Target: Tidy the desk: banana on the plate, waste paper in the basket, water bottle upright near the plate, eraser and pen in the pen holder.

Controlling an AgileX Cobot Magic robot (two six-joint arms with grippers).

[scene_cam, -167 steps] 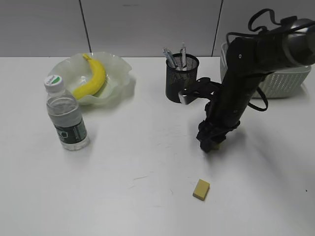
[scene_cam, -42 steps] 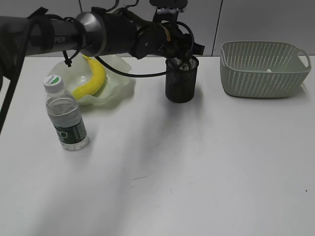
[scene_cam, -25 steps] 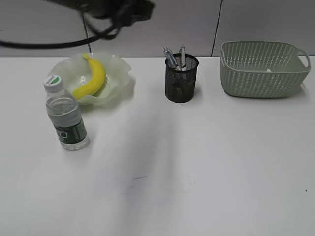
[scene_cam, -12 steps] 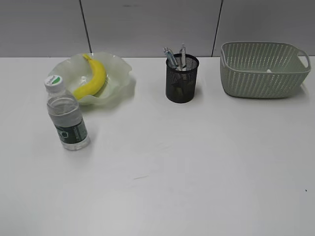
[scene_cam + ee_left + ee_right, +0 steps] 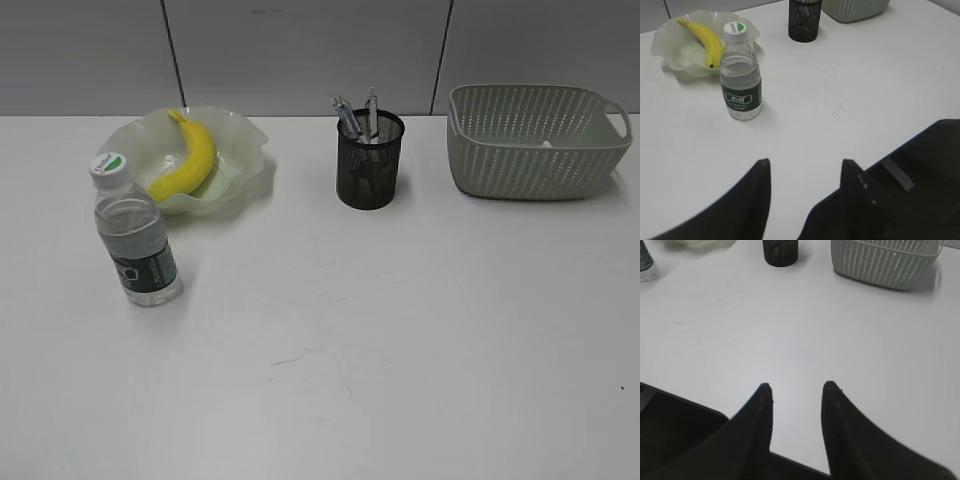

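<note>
Yellow curved banana (image 5: 187, 158) lies in the ruffled pale green glass plate (image 5: 243, 170); clear bottle (image 5: 134, 242) stands upright nearby. Left end effector (image 5: 805, 172) and right end effector (image 5: 796, 392) are parted, empty; best parked clear of the white counter (image 5: 400, 330).

— How does the light look?
— Bright and even from above; the desk (image 5: 420, 330) reads nearly white, with soft, short shadows under the water bottle (image 5: 135, 238) and pen holder (image 5: 369, 160).
— Any glare?
— A mild wash on the tabletop in the right wrist view, where the far edge goes hazy. The basket (image 5: 886, 260) there looks slightly soft.
— And up close?
— The left gripper (image 5: 805, 172) and right gripper (image 5: 796, 392) fingers show as dark, blurred, featureless shapes.
</note>
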